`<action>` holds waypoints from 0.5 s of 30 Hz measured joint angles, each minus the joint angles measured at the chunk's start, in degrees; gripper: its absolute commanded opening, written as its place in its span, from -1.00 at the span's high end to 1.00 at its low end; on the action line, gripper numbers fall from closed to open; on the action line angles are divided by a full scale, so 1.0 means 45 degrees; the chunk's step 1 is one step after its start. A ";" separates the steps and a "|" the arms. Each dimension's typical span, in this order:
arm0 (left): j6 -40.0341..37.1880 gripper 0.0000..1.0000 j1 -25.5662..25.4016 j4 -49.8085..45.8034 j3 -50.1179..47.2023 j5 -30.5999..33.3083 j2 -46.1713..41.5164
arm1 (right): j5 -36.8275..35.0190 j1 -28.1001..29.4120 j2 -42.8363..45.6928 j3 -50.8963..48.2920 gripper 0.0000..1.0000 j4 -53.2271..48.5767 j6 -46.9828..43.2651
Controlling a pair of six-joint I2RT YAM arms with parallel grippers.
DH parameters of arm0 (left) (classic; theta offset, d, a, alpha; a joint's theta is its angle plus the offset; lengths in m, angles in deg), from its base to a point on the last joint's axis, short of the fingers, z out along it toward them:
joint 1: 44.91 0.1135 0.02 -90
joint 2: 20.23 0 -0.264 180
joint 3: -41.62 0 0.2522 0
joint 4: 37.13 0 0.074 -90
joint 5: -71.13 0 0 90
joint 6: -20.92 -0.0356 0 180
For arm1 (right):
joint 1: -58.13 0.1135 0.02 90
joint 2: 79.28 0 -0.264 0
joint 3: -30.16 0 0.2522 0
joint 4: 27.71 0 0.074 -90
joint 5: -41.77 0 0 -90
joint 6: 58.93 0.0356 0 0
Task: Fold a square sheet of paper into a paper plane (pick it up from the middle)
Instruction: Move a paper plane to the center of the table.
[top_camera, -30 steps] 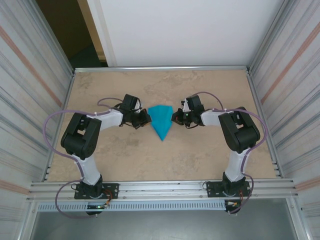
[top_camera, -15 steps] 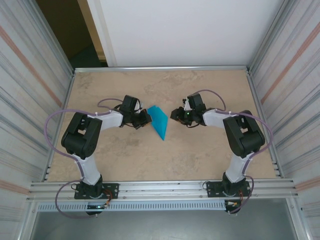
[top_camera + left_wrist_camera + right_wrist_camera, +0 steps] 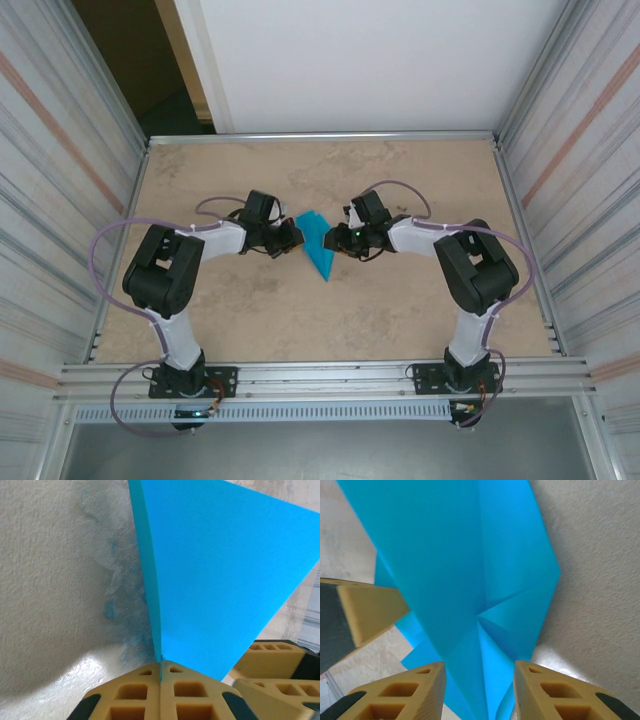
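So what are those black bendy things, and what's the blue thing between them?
Those are two robot arms, the left arm and the right arm, bolted to a table. The big picture looks down from above. The two close-ups come from little cameras, one on each wrist. The blue thing is folded paper, being made into a plane. The left jaws are shut, pinching its edge. The right jaws are open, one yellow finger on each side of the paper.
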 measured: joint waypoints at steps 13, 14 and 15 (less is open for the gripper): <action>0.0000 0.90 0.0000 0.0000 0.0000 -0.0044 0.0039 | -0.0097 0.0024 -0.0272 0.0253 0.06 -0.0155 -0.0287; 0.0000 0.90 0.0000 0.0000 0.0000 -0.0044 0.0039 | -0.0262 0.0024 -0.0267 0.0253 0.05 -0.0180 -0.0287; 0.0000 0.90 0.0000 0.0000 0.0000 -0.0039 0.0039 | -0.0364 0.0024 -0.0267 0.0253 0.05 -0.0185 -0.0287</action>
